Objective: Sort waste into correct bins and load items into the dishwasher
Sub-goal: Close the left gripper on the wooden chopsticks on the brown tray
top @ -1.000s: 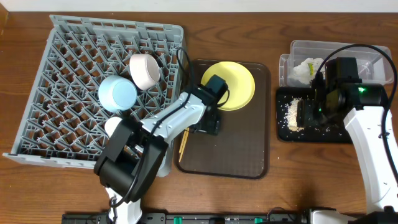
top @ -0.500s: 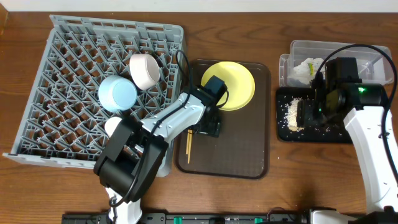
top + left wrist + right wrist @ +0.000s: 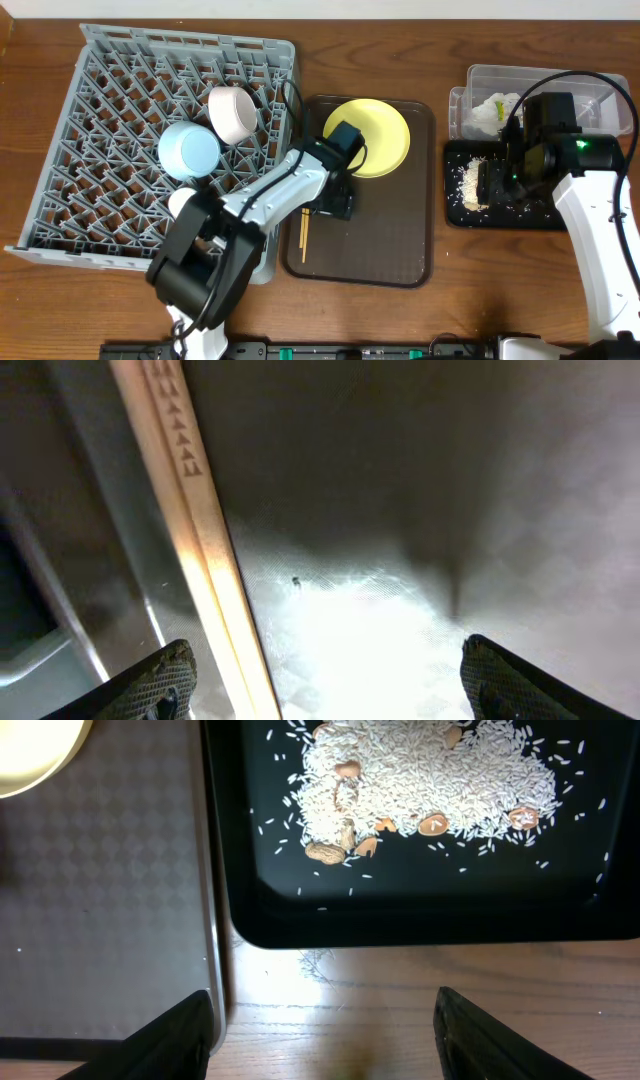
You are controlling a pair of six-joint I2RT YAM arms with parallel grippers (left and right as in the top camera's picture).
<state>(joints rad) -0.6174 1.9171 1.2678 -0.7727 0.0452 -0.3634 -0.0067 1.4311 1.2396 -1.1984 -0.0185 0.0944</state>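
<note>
The chopsticks point(image 3: 303, 238) lie on the brown tray point(image 3: 400, 250); in the left wrist view the chopsticks point(image 3: 190, 530) run between my open left gripper's point(image 3: 330, 690) fingers, close to the left one. My left gripper point(image 3: 335, 200) is low over the tray beside the yellow plate point(image 3: 372, 135). The light blue bowl point(image 3: 188, 150), cream bowl point(image 3: 232, 112) and white cup point(image 3: 181, 203) sit in the grey rack point(image 3: 110, 90). My right gripper point(image 3: 490, 185) is open and empty over the black tray point(image 3: 520, 215) holding rice scraps point(image 3: 430, 780). The wrapper point(image 3: 495, 110) lies in the clear tub point(image 3: 560, 85).
In the right wrist view my gripper point(image 3: 325, 1035) hangs above bare wood between the black tray's rim point(image 3: 420, 925) and the brown tray's edge point(image 3: 100, 900). The rack's right wall borders the brown tray.
The chopsticks have shifted from a tilted lie at the tray's left edge to a straight lie a little further onto the tray. Both arms have barely moved.
</note>
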